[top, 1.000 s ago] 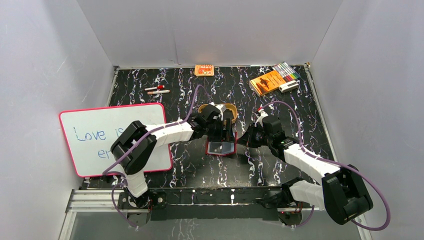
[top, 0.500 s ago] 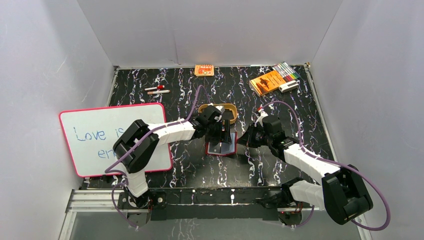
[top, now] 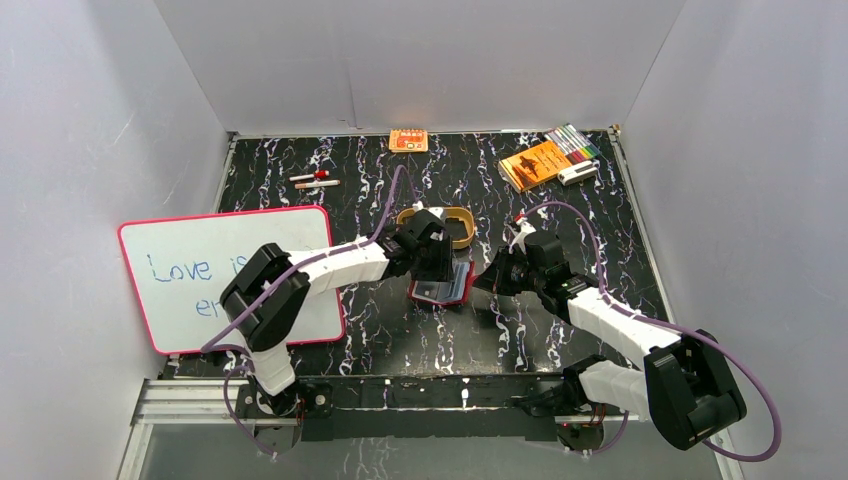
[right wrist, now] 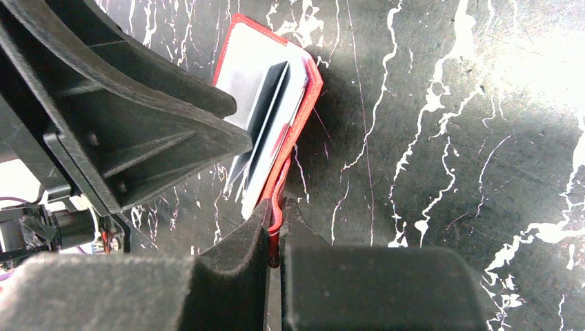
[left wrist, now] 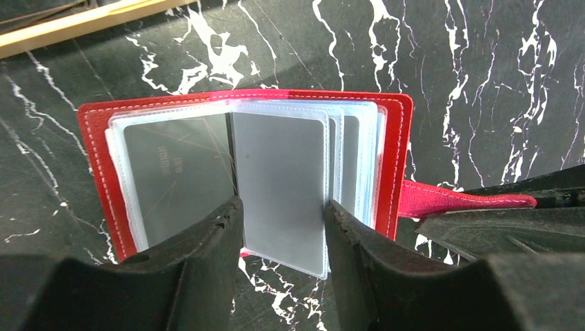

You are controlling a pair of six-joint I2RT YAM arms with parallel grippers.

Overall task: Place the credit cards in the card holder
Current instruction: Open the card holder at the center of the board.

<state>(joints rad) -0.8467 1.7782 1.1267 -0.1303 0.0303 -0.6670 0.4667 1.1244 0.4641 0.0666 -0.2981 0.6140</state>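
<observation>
The red card holder point(top: 447, 292) lies open on the black marbled table between both arms; it also shows in the left wrist view point(left wrist: 394, 158) and the right wrist view point(right wrist: 312, 86). Its clear sleeves fan out. The front sleeve is empty. My left gripper point(left wrist: 283, 215) stands over it point(top: 437, 266), partly closed, its right finger at the free edge of that sleeve. My right gripper point(right wrist: 276, 210) is shut on the holder's red snap tab point(left wrist: 469, 200) at the holder's right side point(top: 487, 280). No loose cards show.
A tan oval tray point(top: 462, 222) stands just behind the holder. A whiteboard point(top: 225, 275) lies at the left. Two pens point(top: 313, 181), an orange packet point(top: 408, 140), an orange booklet point(top: 535, 163) and markers point(top: 572, 142) lie along the back.
The card holder has shifted slightly away from the arms and tilted, with the left gripper moving in over it. The right gripper has stayed on the tab.
</observation>
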